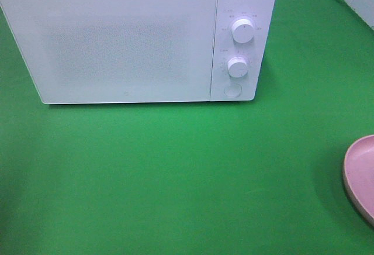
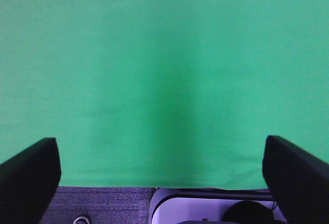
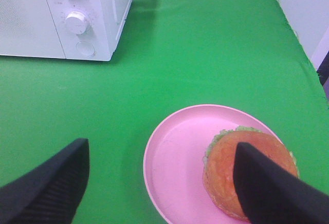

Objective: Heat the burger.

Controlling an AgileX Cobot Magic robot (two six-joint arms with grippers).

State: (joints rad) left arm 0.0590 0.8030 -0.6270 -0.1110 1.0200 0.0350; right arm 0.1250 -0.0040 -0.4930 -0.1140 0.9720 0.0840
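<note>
High camera looks down on the microwave (image 1: pixel 137 38); right wrist shares it, left sees cloth (image 2: pixel 164 80).

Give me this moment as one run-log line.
microwave: door shut | burger: on pink plate | left gripper: open, empty | right gripper: open above plate

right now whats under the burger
The burger sits on a round pink plate, off-centre toward one rim, on the green cloth. The plate beneath the bun is covered, and the right end effector's finger hides part of the burger.
</note>
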